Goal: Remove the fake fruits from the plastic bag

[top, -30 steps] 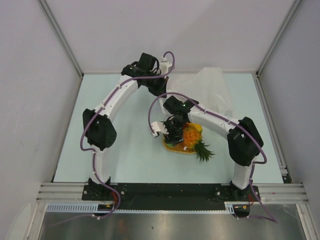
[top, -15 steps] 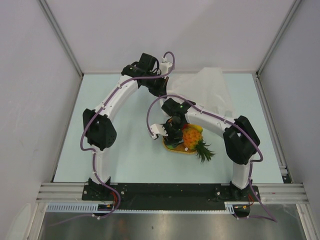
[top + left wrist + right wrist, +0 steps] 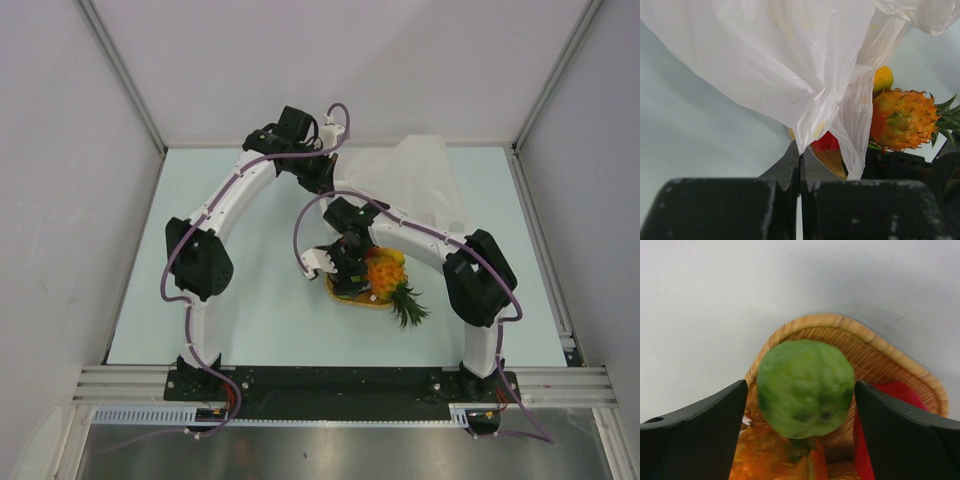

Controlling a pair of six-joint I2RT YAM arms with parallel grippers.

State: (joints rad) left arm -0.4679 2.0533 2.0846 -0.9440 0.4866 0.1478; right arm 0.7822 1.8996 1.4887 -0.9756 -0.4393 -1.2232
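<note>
Found left claw [image 3: 800, 161] pressed together on a fold of the thin, translucent white plastic bag [image 3: 790, 55]; judged it limp and slippery, best pinched at a gathered crease. Found right claw [image 3: 800, 392] spread either side of the glossy green plastic apple [image 3: 805, 382], above the flat orange woven tray [image 3: 880, 347], not touching. Judged apple light, rigid, slick; best gripped across its widest part.
</note>
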